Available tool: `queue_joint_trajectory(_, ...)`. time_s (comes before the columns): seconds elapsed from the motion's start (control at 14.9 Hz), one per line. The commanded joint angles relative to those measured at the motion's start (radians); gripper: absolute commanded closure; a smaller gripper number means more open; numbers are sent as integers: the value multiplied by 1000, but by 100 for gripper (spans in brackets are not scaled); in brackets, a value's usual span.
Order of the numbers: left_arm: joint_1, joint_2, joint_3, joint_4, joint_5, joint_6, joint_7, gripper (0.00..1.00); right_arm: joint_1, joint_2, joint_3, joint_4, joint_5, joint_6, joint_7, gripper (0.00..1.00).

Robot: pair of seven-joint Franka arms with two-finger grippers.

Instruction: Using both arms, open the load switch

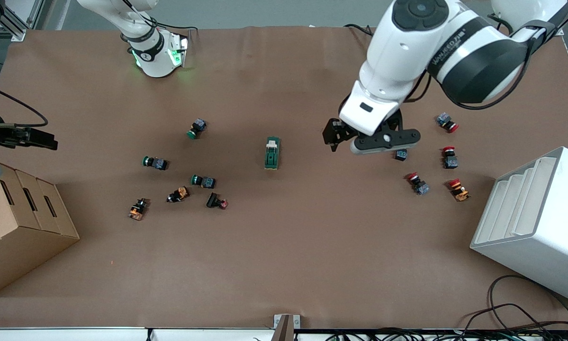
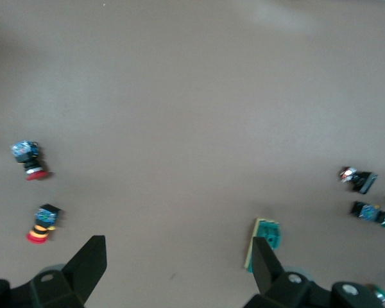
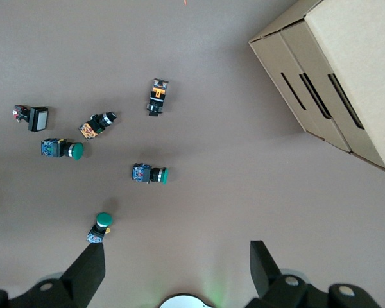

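Switch (image 1: 272,153) lies mid-worktop, long axis running toward the camera. Left pincer (image 1: 359,137), spread wide and empty, hovers beside it and looks closest; right pincer (image 3: 176,273), also wide, hangs near the cardboard box.

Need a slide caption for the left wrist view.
Open left gripper hovering above the table, load switch beside one finger, untouched.

Desk (image 1: 284,265) covered in matt brown paper-like sheet, smooth, few faint creases. Load switch (image 1: 272,153): dark-green plastic body, cream plastic lever, slight sheen. Push buttons (image 1: 203,180) glossy plastic caps. Arm shells (image 1: 421,42) glossy white plastic, joint bands matt black. Left pincer (image 1: 337,137) and right pincer (image 3: 176,273) matt black. Cardboard box (image 1: 18,222) plain matt brown. White rack (image 1: 535,222) smooth, satin finish.
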State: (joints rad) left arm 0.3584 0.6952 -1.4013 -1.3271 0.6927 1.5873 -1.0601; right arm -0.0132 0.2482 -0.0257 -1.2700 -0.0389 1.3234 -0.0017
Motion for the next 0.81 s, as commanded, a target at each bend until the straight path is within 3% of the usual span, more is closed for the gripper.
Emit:
queue_joint_trajectory(0.0,-81,-160,223,54,-172,-4,175,0,-17,-9,4,9,39,-18,-6,0)
queue_joint_trajectory(0.27,-111,-256,407,66,-345,13,299,0,-13,-13,3,9,68,-50,-1,0)
queue_joint_trajectory(0.54,-229,-393,744,60,-586,10,520,0,-13,-55,1,1,63,-87,0,0)
queue_joint_trajectory(0.74,-343,-463,979,48,-685,-4,675,0,-8,-107,1,-58,54,-56,0,0)
